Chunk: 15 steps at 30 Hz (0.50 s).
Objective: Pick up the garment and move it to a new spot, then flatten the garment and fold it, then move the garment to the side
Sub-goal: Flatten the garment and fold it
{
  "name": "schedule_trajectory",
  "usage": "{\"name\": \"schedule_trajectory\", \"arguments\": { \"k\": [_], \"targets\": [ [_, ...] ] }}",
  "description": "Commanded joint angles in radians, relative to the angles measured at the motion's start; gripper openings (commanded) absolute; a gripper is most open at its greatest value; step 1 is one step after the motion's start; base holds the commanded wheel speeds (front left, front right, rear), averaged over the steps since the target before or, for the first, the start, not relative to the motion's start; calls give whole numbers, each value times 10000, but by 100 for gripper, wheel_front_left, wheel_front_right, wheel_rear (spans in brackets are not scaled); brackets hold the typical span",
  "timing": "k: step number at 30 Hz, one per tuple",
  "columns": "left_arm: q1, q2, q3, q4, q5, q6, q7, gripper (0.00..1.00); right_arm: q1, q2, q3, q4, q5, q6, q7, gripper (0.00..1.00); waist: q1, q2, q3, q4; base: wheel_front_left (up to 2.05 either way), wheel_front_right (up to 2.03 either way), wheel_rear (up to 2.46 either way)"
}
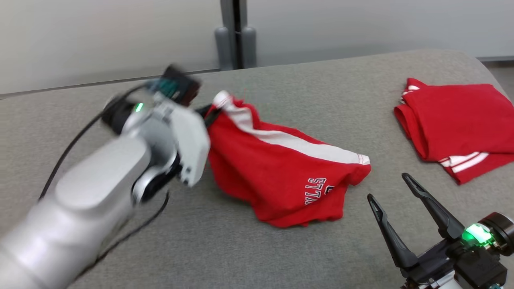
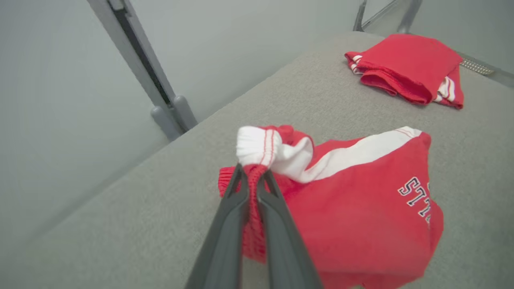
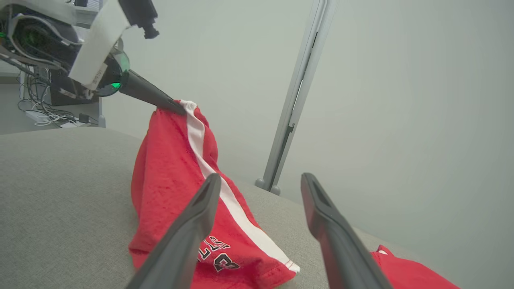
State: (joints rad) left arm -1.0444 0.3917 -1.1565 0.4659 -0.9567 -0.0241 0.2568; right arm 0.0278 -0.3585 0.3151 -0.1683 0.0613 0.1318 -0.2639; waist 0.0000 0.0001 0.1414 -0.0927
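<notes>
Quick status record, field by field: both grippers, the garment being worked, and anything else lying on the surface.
red garment: one end lifted, the rest resting on the grey surface
left gripper: shut on the garment's white-striped end
right gripper: open, empty, beside the garment
folded red garment: lying apart, on the robot's right

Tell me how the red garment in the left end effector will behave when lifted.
Likely floppy: the red garment hangs in loose folds from the left end effector, far end draped on the grey surface. Probably light: a small pinch holds one end up.
</notes>
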Motion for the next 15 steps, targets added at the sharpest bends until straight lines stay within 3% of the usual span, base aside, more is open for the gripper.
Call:
{"name": "schedule_trajectory", "arguments": {
  "k": [1,4,8,11,15],
  "targets": [
    [729,312,238,-448,-279,336,-468,0,128,71,-57,12,-4,-23,-2,100,0,-1,-127,328,0,0,0],
    [2508,1064,879,-1600,-862,1201,-1800,0,256,161,-200,-40,-28,-23,-2,100,0,-1,-66,582,0,0,0],
    [4713,1507,1901,-2979,-1767,2114,-3751,0,341,217,-293,-89,3,-23,-2,100,0,-1,-3,918,0,0,0],
    [6024,1580,2187,-3725,-1972,2410,-4714,0,399,252,-332,-122,45,-23,-2,100,0,-1,0,1158,0,0,0],
    [7385,1442,2316,-4114,-2161,2518,-5075,0,444,281,-294,-141,73,-23,-2,100,0,-1,34,1393,0,0,0]
  ]
}}
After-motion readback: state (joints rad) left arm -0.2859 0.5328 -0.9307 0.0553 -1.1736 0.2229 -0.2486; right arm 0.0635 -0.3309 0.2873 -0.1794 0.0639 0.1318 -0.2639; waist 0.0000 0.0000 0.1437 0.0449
